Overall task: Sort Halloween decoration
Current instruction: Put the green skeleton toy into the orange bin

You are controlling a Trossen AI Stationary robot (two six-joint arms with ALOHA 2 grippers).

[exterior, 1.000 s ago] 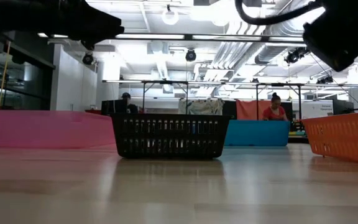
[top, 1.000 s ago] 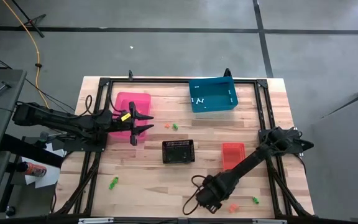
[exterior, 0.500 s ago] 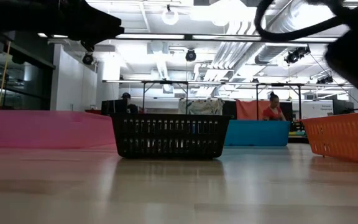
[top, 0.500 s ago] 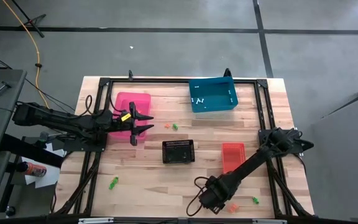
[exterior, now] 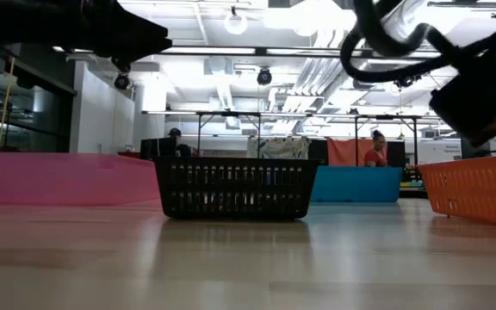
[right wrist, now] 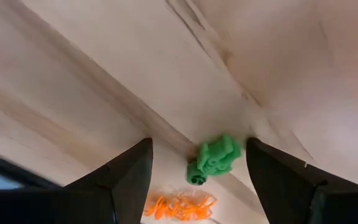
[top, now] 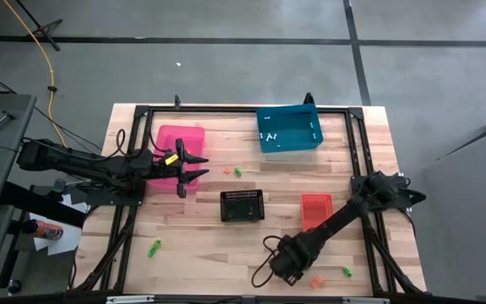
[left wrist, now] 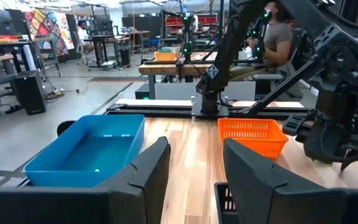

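Note:
The Halloween decoration is tiny trinkets strewn on the wooden table. A green one and an orange one lie near the front right. Another green one lies at the front left, and an orange and green pair at mid-table. White ones lie in the blue bin. My right gripper hangs open, pointing steeply down. In its wrist view the green trinket lies between and beyond its fingertips, the orange one closer in. My left gripper waits open and level by the pink bin.
A blue bin stands at the far side, a black basket at mid-table and an orange-red bin to its right. A black frame borders the table. Bare wood lies between the basket and the front edge. People sit in the room behind.
My right gripper has sunk toward the table above the green and orange trinkets at the front right, shifting slightly toward the right edge. It has stayed open.

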